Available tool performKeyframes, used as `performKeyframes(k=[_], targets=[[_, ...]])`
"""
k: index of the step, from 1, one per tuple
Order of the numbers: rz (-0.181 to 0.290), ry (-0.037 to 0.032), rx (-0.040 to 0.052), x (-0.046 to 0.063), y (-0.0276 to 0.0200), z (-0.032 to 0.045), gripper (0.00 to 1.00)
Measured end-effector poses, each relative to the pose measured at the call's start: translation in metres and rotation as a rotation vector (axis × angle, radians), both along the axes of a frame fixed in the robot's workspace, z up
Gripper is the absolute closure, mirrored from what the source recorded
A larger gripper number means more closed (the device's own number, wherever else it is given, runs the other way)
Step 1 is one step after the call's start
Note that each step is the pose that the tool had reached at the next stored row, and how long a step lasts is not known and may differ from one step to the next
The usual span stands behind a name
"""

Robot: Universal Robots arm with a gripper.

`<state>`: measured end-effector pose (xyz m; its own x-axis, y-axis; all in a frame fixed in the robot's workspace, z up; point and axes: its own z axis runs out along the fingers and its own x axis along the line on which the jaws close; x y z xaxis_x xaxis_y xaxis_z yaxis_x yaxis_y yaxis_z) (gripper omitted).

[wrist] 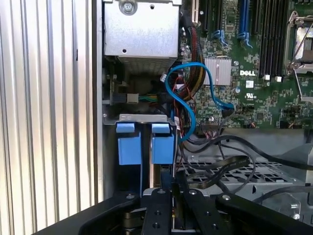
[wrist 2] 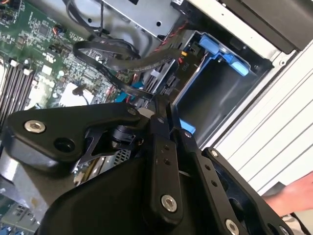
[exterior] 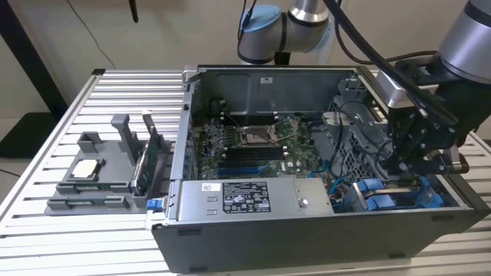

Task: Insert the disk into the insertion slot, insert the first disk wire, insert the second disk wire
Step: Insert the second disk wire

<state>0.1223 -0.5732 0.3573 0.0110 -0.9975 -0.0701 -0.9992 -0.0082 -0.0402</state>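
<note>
gripper (exterior: 418, 167) down in case corner, fingers together, held item unclear | slot (wrist 2: 215, 93) w/ blue rails just beside tips | disk (wrist: 155, 183) edge-on at fingertips, btwn blue tabs

light: even, soft overhead | shadows: deep inside case (exterior: 322, 172) | glare: mild on table slats (exterior: 46, 230) | blur: near gripper (wrist 2: 164, 120) soft

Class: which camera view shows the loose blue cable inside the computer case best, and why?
The first wrist view: the blue cable loops in full across the board's edge, unobstructed. In the exterior view it is a thin blue strand beside the drive cage. In the second wrist view I cannot pick it out with any confidence.
</note>
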Motion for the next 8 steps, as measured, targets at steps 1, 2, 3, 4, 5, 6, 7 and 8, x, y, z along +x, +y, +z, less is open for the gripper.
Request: performKeyframes(k=[1, 2, 3, 4, 5, 6, 7, 8], targets=[[0.003, -0.0001, 0.0000, 0.0013, 0.0000, -0.0009, 0.84], [0.006, -0.0002, -0.0001, 0.0029, 0.0000, -0.0018, 0.84], [0.008, -0.0002, -0.0002, 0.0045, 0.0000, -0.0024, 0.84], [0.010, -0.0003, -0.0002, 0.0061, 0.0000, -0.0031, 0.84], [0.012, -0.0005, 0.0001, 0.0075, 0.0000, -0.0039, 0.84], [0.014, -0.0008, 0.0002, 0.0086, 0.0000, -0.0048, 0.84], [0.014, -0.0010, 0.0001, 0.0090, 0.0000, -0.0057, 0.84], [0.015, -0.0010, 0.0001, 0.0095, -0.0001, -0.0066, 0.84]])
